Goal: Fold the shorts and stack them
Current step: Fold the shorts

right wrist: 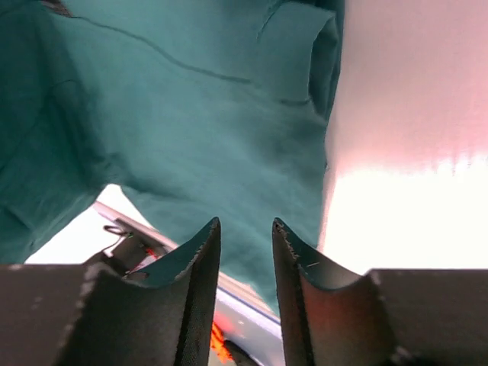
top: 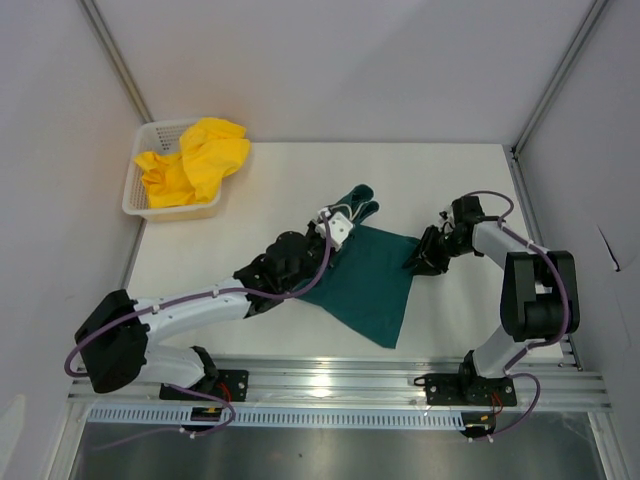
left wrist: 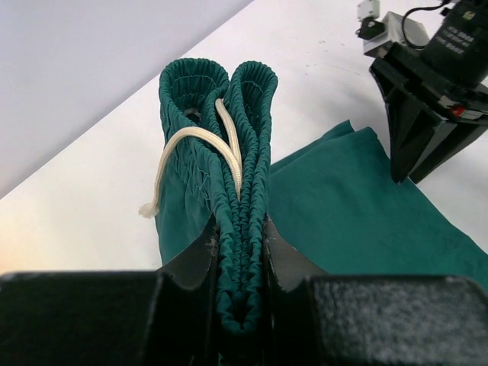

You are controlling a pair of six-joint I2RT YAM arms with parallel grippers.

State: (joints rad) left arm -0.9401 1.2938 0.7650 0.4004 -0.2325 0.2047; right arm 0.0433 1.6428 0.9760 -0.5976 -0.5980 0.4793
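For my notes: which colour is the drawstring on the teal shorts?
Off-white drawstring; the left wrist view shows it best.

No text readable — no labels, no numbers.

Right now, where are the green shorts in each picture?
Top view: the green shorts lie mid-table, between both arms.
Left wrist view: their gathered waistband with the white drawstring fills the centre, pinched by the left gripper.
Right wrist view: green cloth fills the upper left, beyond the right gripper.
Shared landmark: the white table.
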